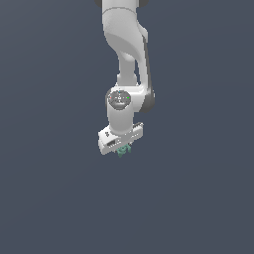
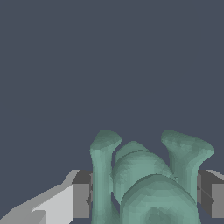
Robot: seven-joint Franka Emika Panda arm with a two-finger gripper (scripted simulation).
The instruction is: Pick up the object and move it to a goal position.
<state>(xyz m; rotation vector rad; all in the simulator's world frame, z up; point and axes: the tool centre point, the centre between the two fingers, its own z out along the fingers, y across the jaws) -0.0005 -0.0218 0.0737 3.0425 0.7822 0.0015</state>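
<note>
The object [image 1: 123, 150] is a tiny teal-green lumpy item, seen in the exterior view just under the white hand of the arm, mostly hidden by it. In the wrist view the object [image 2: 144, 179] fills the space between the two fingers, with two stalk-like lobes and rounded humps. My gripper [image 1: 122, 147] is shut on it; one grey finger pad [image 2: 81, 199] presses one side and the other pad [image 2: 210, 197] the opposite side. In the wrist view the gripper [image 2: 146, 199] shows only its fingertips.
A plain dark blue-grey surface [image 1: 49, 198] fills both views. The white arm [image 1: 124, 44] comes down from the top of the exterior view. No other objects or goal marker show.
</note>
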